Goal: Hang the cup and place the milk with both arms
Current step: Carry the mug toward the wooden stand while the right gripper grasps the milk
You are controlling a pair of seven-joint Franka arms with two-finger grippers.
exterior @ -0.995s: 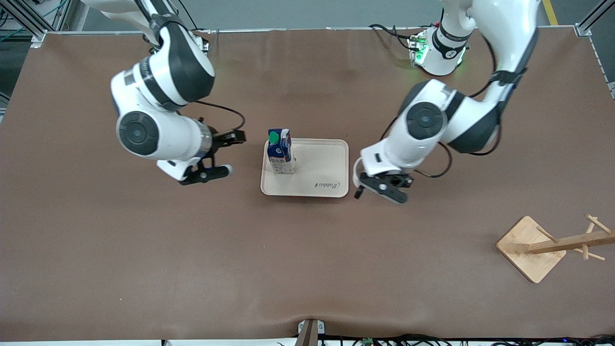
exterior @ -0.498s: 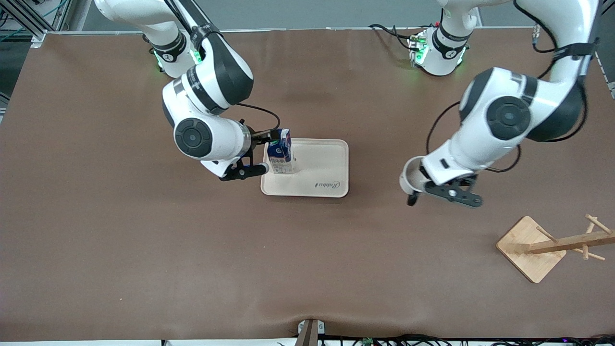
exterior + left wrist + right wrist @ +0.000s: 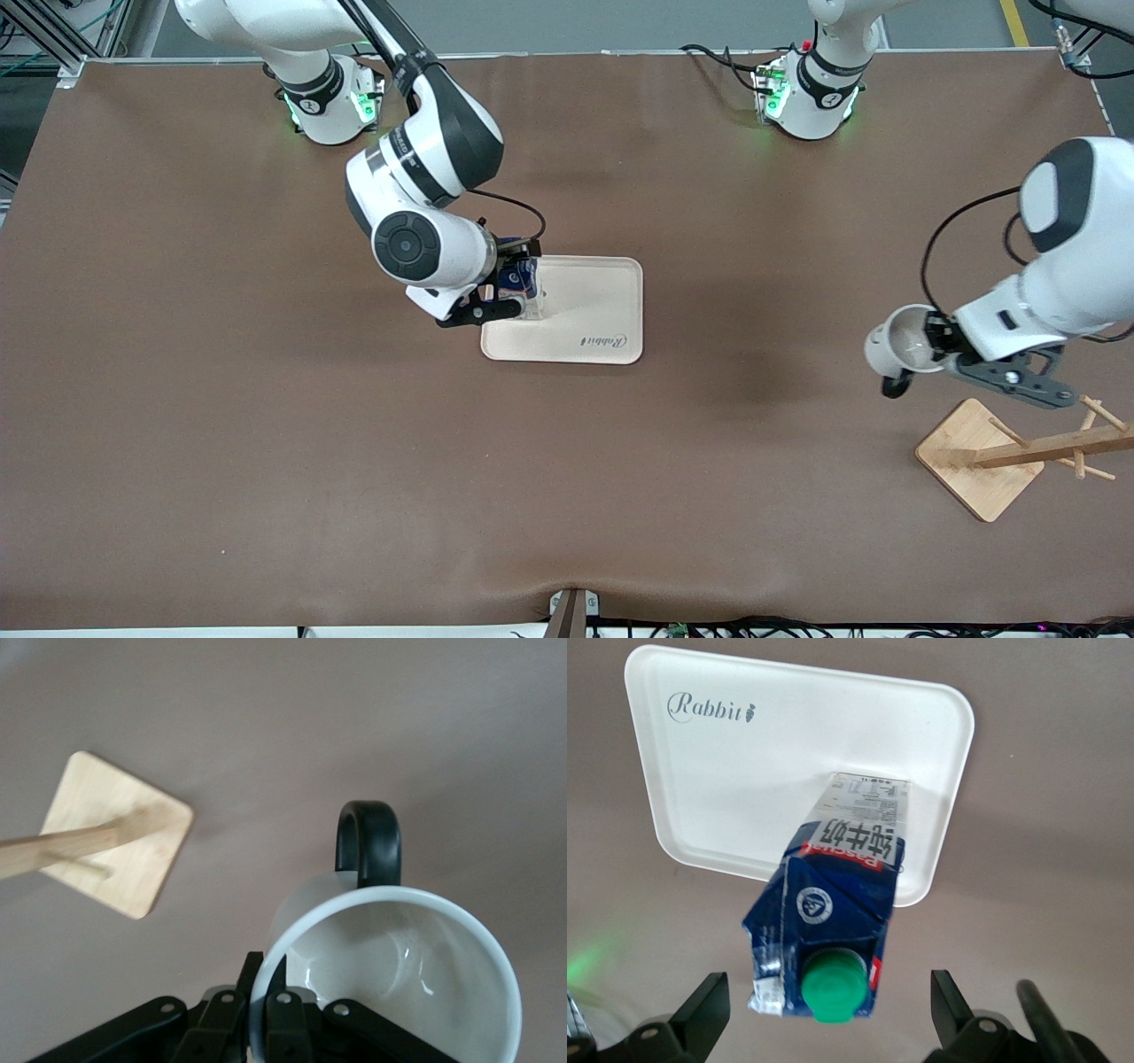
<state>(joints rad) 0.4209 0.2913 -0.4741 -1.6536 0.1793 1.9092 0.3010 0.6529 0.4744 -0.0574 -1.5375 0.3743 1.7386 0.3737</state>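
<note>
The milk (image 3: 523,282), a dark-blue carton with a green cap, stands upright on the cream tray (image 3: 589,310), in the corner toward the right arm's end. My right gripper (image 3: 509,277) is open, with one finger on each side of the carton and a gap on both sides. The right wrist view shows the carton (image 3: 842,895) between its fingers (image 3: 702,1010). My left gripper (image 3: 937,342) is shut on the rim of the white cup (image 3: 895,350) and holds it over the table beside the wooden rack (image 3: 1019,452). The cup (image 3: 390,979) has its black handle (image 3: 368,842) pointing away from the fingers.
The rack has a square wooden base (image 3: 115,842), a post and pegs. It stands toward the left arm's end of the table, nearer to the front camera than the tray. The tray (image 3: 744,771) bears the word "Rabbit". Brown table all around.
My left arm has carried the cup from beside the tray to next to the rack. My right gripper has moved in from the side, and its fingers now straddle the milk.
</note>
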